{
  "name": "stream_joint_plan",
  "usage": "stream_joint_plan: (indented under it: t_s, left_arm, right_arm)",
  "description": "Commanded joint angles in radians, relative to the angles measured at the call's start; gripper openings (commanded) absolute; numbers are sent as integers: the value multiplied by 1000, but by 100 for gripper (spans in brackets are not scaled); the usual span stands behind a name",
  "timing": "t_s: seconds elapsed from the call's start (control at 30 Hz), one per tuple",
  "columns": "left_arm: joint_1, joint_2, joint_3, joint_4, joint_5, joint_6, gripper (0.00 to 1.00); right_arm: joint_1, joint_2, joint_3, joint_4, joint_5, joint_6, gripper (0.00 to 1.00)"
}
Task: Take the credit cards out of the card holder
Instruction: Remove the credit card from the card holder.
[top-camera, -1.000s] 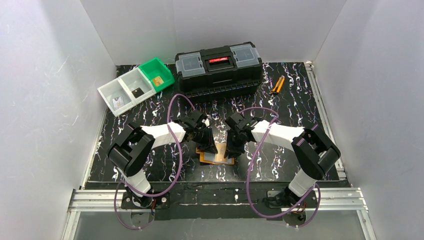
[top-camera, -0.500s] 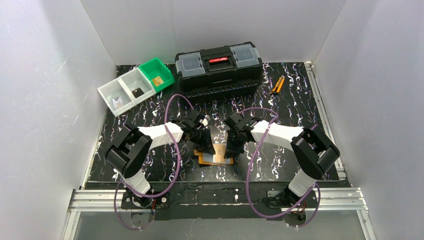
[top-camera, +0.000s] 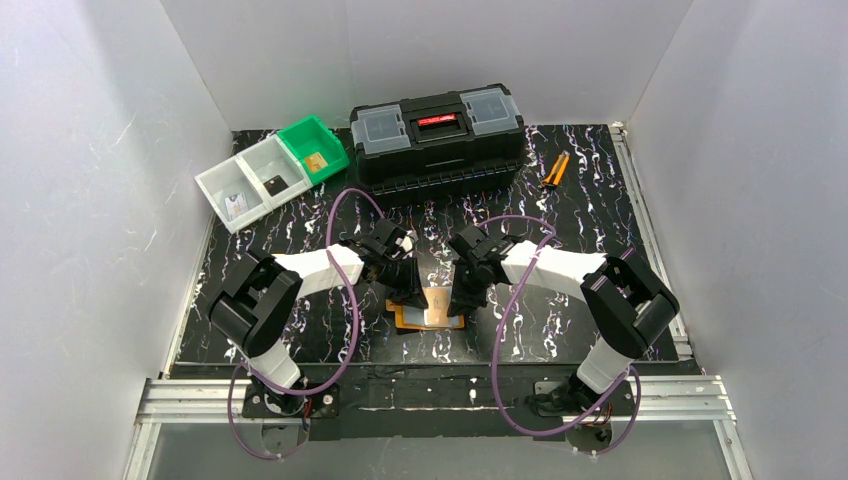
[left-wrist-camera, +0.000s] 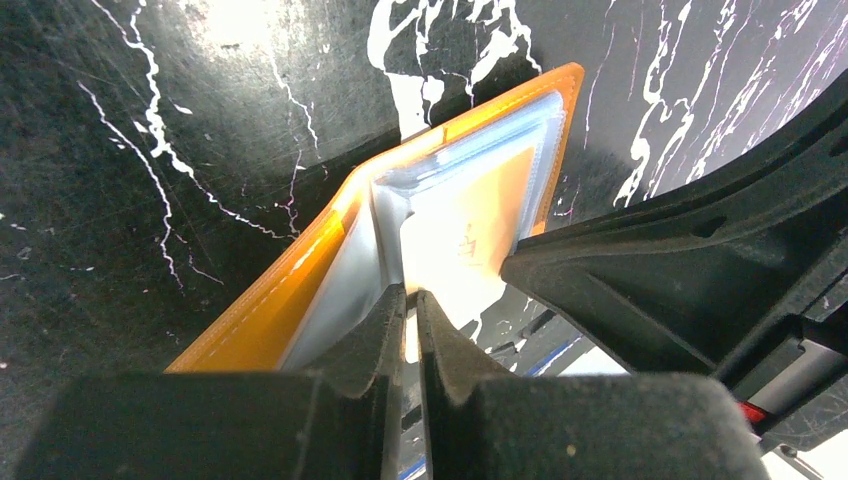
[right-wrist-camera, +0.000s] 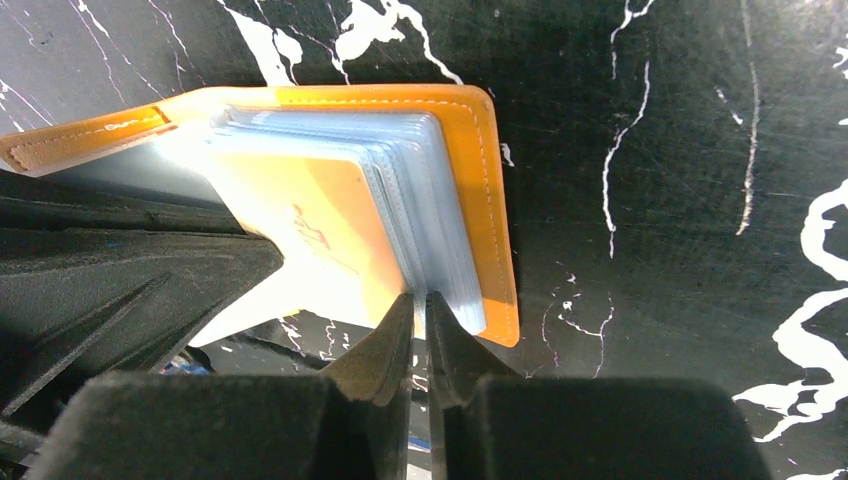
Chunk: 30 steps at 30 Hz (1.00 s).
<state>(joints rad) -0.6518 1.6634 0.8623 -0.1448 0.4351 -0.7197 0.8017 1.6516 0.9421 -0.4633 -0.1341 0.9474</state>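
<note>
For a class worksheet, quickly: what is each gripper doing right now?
Left gripper: closed, pinching a card holder pocket.
Right gripper: closed on the card holder's pocket edges; whether the gold card is caught cannot be told.

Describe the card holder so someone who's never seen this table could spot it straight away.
Start at the black toolbox at the back and come straight toward the near edge, where the left gripper and right gripper meet. The card holder sits open there: a flat orange wallet with clear plastic pockets, unlike the slim orange-handled pliers right of the toolbox.
</note>
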Motion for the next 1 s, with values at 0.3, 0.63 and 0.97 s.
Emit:
stream_joint_plan:
  t_s: [0.3, 0.63, 0.97]
  left_arm:
    - [22, -57, -37, -11, 21, 12, 11]
    - [24, -45, -56, 51, 66, -18, 15]
    - [25, -19, -91, 171, 131, -82, 7]
  right_arm:
    - [8, 49, -33, -31, 81, -1, 12]
    - [5, 51, -33, -40, 81, -8, 11]
    - [1, 49, -37, -42, 87, -10, 10]
